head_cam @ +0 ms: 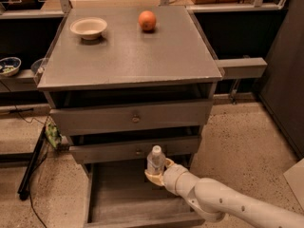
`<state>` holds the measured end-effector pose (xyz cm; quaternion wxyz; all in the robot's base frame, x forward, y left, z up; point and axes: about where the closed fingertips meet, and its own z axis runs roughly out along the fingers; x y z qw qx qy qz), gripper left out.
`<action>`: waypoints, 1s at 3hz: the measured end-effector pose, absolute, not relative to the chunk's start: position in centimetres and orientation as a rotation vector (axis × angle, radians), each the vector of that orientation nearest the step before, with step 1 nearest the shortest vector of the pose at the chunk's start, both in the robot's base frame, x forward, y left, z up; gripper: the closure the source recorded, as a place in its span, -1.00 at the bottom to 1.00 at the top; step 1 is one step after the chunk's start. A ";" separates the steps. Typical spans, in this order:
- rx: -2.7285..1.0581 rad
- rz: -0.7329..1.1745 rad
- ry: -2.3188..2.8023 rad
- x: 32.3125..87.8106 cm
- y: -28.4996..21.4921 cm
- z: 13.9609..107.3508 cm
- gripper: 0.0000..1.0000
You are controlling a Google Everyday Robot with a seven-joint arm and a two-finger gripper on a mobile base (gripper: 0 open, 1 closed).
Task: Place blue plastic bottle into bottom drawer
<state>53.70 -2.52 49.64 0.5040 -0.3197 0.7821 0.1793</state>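
One gripper [156, 174] is holding the bottle [155, 158] upright above the back edge of the open bottom drawer [118, 196], fingers [151, 177] clenched round its base, apparently for setting it inside.

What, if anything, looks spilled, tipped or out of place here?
Nothing stands out. The blue plastic bottle is upright and capped, held by the hand over the open bottom drawer. The bowl and orange sit apart on the cabinet top; no spill shows.
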 end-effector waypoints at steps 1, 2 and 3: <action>-0.738 0.411 1.887 54.2 -2.6 48.2 1.00; -0.693 0.381 1.884 55.5 -3.0 46.5 1.00; -0.647 0.363 1.889 56.6 -3.4 45.2 1.00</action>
